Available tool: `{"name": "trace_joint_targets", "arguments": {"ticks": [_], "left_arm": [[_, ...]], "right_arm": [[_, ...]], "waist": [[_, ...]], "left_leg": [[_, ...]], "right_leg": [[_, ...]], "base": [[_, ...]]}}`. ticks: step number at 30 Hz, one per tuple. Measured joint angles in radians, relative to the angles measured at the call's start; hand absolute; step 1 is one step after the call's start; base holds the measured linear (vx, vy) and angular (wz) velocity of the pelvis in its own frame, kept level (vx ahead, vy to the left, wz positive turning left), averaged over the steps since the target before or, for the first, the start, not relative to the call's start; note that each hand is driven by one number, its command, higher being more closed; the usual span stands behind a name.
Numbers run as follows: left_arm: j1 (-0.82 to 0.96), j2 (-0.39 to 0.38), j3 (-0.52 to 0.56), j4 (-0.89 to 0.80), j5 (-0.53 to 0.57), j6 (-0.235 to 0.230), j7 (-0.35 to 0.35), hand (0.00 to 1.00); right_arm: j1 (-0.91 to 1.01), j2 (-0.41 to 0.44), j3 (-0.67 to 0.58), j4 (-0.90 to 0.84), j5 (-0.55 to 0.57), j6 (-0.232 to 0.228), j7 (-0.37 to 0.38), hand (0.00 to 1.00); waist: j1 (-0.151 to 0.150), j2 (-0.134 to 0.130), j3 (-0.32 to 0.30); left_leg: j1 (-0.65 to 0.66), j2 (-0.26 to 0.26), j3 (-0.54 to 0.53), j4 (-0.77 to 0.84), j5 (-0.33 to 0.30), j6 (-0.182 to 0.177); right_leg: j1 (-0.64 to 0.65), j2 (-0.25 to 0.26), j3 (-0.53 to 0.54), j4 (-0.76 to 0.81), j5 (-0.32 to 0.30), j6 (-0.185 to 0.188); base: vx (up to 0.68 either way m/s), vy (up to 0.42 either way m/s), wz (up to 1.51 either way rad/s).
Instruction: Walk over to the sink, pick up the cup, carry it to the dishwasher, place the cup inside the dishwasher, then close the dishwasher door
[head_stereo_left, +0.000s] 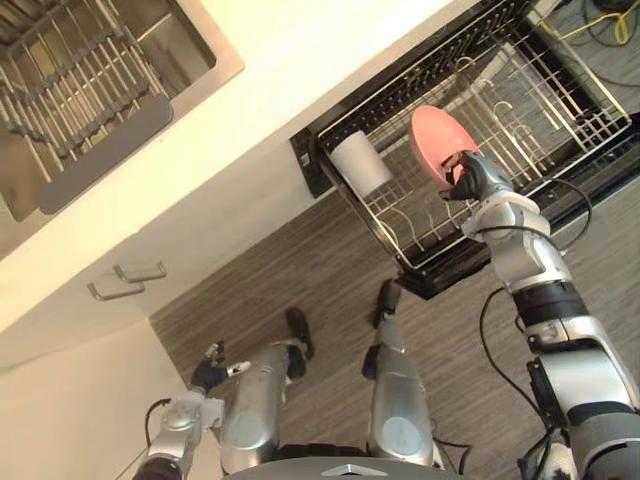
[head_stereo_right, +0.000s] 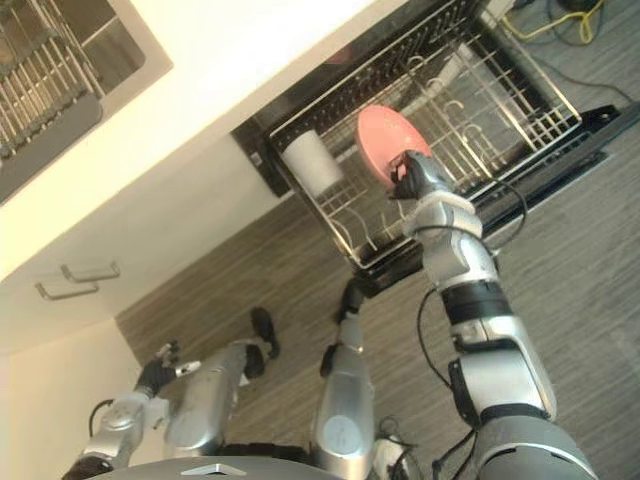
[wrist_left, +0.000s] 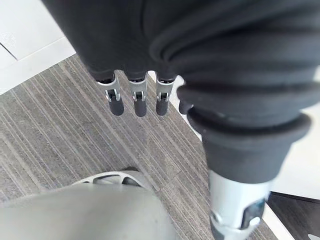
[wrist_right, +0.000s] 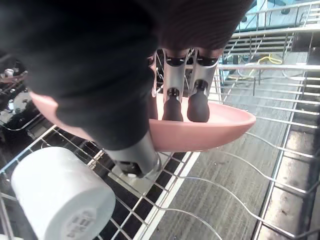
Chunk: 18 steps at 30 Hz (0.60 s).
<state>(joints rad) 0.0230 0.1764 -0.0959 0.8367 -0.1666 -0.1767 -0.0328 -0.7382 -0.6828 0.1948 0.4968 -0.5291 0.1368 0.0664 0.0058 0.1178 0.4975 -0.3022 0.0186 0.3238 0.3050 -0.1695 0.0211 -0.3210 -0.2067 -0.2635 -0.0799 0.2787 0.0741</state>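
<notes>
Right hand (head_stereo_left: 468, 180): clamped on pink dish (head_stereo_left: 438, 140), fingers over rim, thumb beneath, above rack (head_stereo_left: 560, 100).
White cup (head_stereo_left: 360, 163): in rack, near dish.
Left hand (head_stereo_left: 210, 373): low at side, relaxed, empty.
Remaining, likely 2 steps: release dish, close door (head_stereo_right: 585, 128).

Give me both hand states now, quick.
Left hand: open, holding nothing.
Right hand: shut on the pink dish, over the dishwasher rack.
</notes>
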Motion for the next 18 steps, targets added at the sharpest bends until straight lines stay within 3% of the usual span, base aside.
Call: {"name": "trace_joint_targets", "arguments": {"ticks": [8, 9, 18], "left_arm": [[-0.002, -0.001, -0.044, 0.0, -0.011, 0.0, -0.015, 0.0], [-0.002, -0.001, -0.045, 0.0, -0.026, 0.0, -0.016, 0.0], [-0.002, 0.001, -0.073, -0.003, -0.05, 0.001, -0.017, 0.0]], "right_arm": [[-0.152, -0.07, 0.049, 0.199, 0.034, -0.001, 0.017, 1.0], [-0.162, -0.085, 0.067, 0.219, 0.035, 0.002, 0.017, 0.0], [-0.179, -0.086, 0.074, 0.28, 0.073, 0.041, 0.009, 0.0]], "waist": [[0.018, 0.03, 0.009], [0.022, 0.032, 0.009], [0.022, 0.044, 0.008]], "left_leg": [[-0.035, -0.016, -0.017, -0.012, 0.022, 0.006], [-0.037, -0.017, -0.019, -0.012, 0.024, 0.006], [-0.048, -0.02, -0.02, -0.013, 0.031, 0.007]], "right_leg": [[-0.03, -0.014, -0.017, 0.0, 0.01, -0.001], [-0.03, -0.015, -0.02, 0.0, 0.011, -0.002], [-0.043, -0.017, -0.02, 0.0, 0.017, -0.004]], "base": [[-0.02, 0.032, 0.09], [-0.01, 0.02, 0.07], [0.0, 0.002, -0.01]]}}
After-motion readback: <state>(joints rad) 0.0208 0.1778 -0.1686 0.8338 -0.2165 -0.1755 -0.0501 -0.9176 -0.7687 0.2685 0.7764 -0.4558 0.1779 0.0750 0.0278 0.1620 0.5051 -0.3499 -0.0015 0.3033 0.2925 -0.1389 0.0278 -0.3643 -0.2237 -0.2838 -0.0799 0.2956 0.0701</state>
